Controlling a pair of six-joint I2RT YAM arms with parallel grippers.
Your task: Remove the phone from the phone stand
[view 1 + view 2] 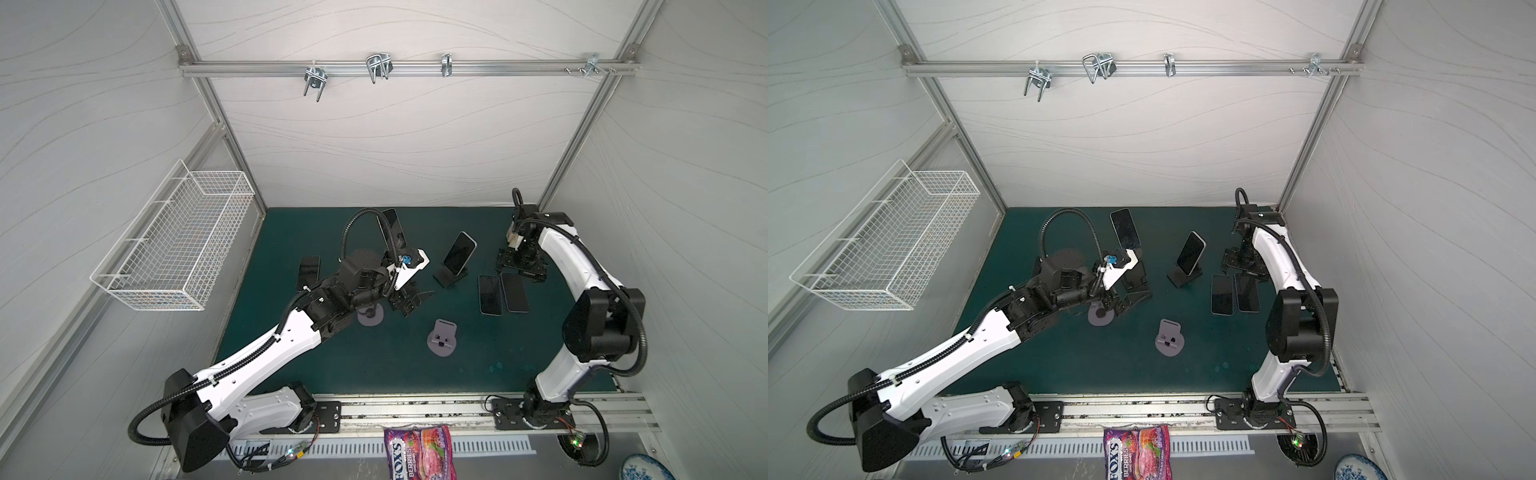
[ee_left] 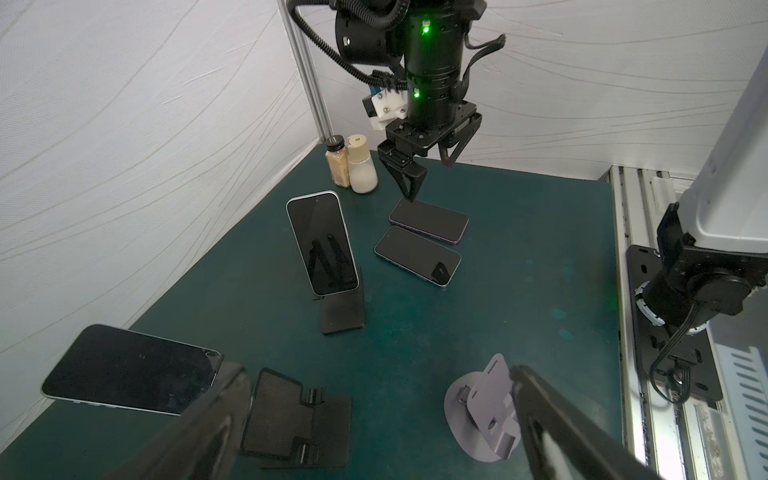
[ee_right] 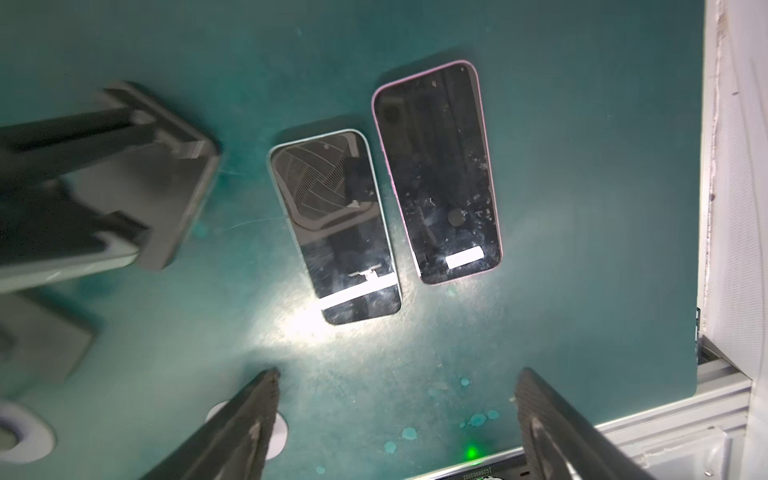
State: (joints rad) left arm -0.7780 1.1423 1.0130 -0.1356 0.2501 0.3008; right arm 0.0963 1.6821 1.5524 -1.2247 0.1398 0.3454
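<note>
One phone (image 1: 459, 252) leans upright, screen dark, on a black phone stand (image 1: 445, 281) near the middle of the green worktop (image 1: 374, 374). On the right arm (image 1: 569, 257), the jaws stand apart and empty over two more phones lying flat side by side: a grey-edged phone (image 3: 336, 226) and a pink-edged phone (image 3: 438, 174). On the left arm (image 1: 266, 345), the jaws gape wide, holding nothing, left of the stand.

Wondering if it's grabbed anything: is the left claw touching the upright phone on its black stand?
Apart. The left wrist view shows bare green mat between the left gripper and the upright phone.
</note>
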